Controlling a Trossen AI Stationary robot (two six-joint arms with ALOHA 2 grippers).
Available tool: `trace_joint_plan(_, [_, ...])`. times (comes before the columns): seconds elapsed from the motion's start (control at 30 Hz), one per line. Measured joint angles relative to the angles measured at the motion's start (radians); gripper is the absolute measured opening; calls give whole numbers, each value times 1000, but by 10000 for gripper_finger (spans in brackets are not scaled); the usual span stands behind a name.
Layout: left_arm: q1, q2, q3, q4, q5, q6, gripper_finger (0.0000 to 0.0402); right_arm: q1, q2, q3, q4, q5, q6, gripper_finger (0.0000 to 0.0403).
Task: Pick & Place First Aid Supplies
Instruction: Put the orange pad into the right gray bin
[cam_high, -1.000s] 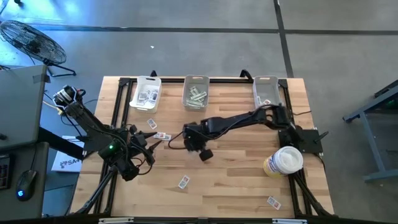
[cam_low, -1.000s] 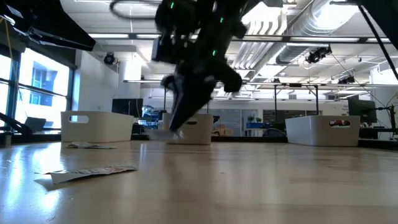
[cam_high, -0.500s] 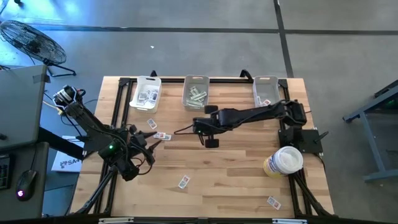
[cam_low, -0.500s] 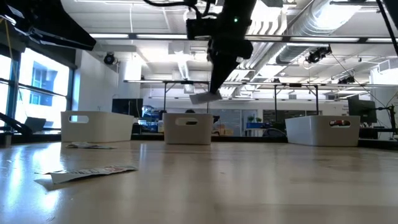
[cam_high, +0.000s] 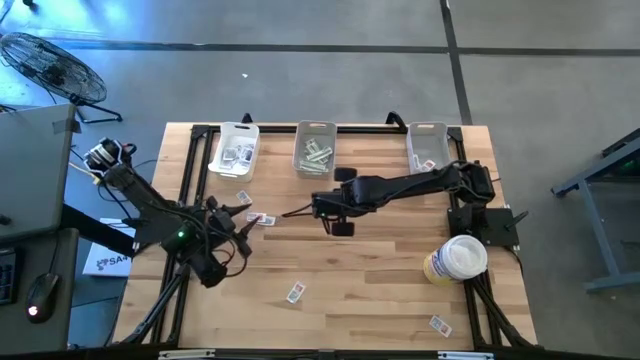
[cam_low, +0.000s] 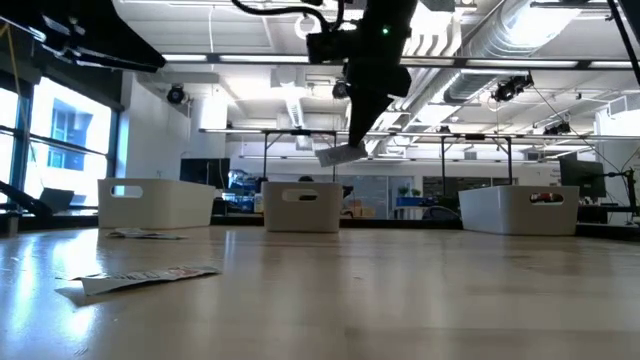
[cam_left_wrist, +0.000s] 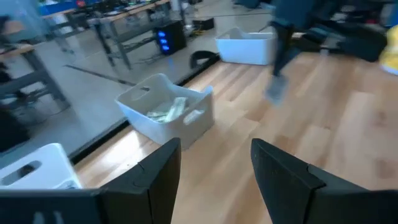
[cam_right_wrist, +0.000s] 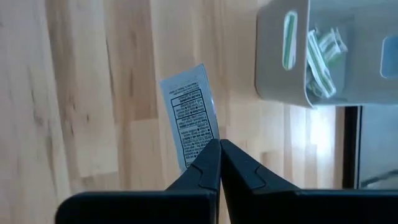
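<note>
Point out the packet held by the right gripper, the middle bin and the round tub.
held packet (cam_right_wrist: 188, 115), right wrist view, printed face.
middle bin (cam_high: 315, 127), high view, far rim.
round tub (cam_high: 459, 257), high view, white lid.

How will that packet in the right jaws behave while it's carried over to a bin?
The packet looks thin and light, probably no load. Pinched only at one end by the right gripper, it sticks out fairly flat, so likely semi-stiff paper. That small hold may let it pivot or slip.
</note>
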Motion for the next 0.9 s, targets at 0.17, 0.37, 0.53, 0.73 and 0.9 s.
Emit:
trace_joint_plan(0.17, [127, 17, 0, 1, -10, 16, 192, 2, 0, 0, 31, -7, -6, 0])
trace_joint_plan(0.37, [322, 50, 0, 10, 105, 17, 192, -10, 0, 0, -30, 17, 21, 0])
trace_joint_plan(0.53, [452, 55, 0, 12, 150, 36, 192, -44, 0, 0, -74, 23, 34, 0])
trace_joint_plan(0.73, [584, 55, 0, 122, 168, 188, 192, -138, -15, 0, -185, 58, 39, 0])
trace_joint_plan(0.9, [668, 87, 0, 281, 201, 305, 192, -223, -81, 1, -326, 102, 131, 0])
